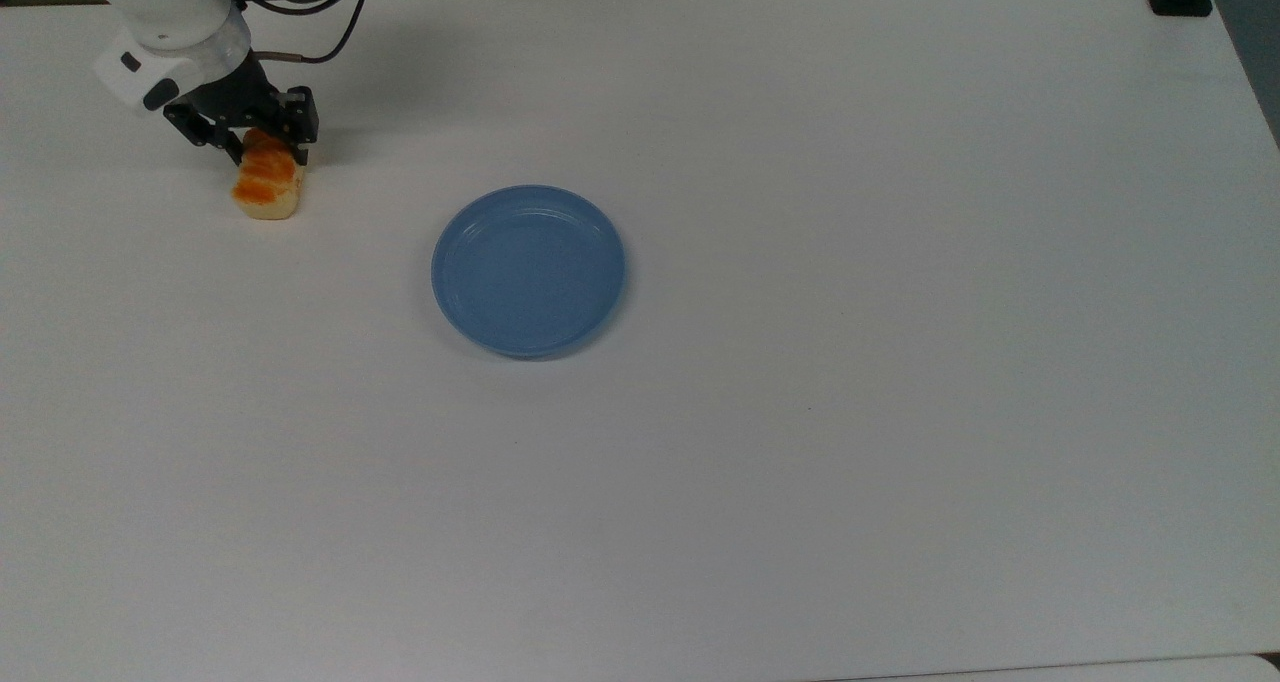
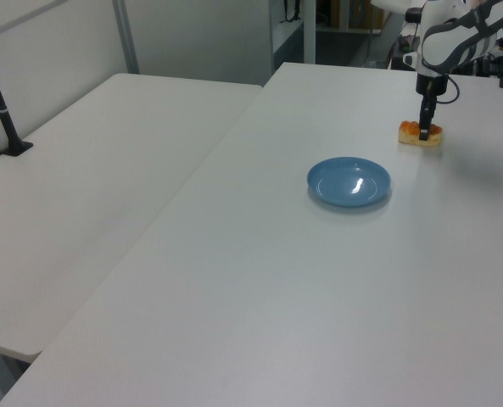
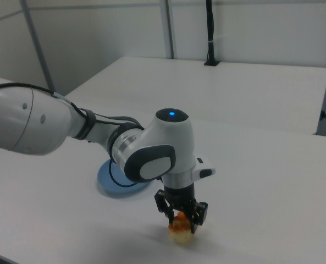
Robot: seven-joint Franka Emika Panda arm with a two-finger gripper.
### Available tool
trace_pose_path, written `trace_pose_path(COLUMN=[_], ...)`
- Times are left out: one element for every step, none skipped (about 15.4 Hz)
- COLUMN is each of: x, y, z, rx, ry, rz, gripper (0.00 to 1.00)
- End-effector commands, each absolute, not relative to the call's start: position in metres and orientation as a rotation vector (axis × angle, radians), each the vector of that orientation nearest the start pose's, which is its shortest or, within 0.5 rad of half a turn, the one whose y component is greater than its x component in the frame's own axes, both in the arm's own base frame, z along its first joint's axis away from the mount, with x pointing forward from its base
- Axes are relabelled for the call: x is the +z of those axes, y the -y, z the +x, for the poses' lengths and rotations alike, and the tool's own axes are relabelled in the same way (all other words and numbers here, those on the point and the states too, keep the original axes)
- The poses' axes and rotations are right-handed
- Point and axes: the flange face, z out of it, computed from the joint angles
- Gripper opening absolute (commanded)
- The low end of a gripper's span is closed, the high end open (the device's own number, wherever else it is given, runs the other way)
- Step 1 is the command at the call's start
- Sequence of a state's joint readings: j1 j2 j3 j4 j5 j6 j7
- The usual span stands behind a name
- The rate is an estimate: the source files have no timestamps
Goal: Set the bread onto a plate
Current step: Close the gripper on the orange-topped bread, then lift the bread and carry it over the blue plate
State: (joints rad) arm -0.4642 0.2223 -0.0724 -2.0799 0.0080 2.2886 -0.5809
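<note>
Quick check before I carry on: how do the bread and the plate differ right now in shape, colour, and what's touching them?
The bread is a small oblong, cream with orange-brown stripes; the plate is round, shallow, plain blue and clearly wider. The gripper is at the bread's far end, jaws either side of it; nothing touches the plate, which holds nothing. The bread lies toward the top view's upper left corner, the plate nearer the middle. Both rest on the white table.
</note>
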Motion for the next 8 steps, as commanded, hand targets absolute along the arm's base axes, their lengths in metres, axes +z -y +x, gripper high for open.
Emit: trace_pose_path(x=[0.321,0.324,0.329,0.343,0.351,0.359,0.372,0.380], y=[0.285,0.284,0.283,0.278,0.269,0.257,0.243,0.226], z=[0.501,0.501,0.502,0.507,0.512,0.520,0.530,0.540], rx=[0.010,0.003,0.001,-0.033,-0.048,-0.058,-0.075,-0.069], ry=[0.015,0.017,0.013,0.004,-0.016,-0.048,-0.068,-0.077], rz=[-3.163,-3.164,-3.162,-3.164,-3.160,-3.156,-3.154,-3.147], gripper=[0.48,0.47,0.47,0.46,0.46,0.46,0.46,0.46])
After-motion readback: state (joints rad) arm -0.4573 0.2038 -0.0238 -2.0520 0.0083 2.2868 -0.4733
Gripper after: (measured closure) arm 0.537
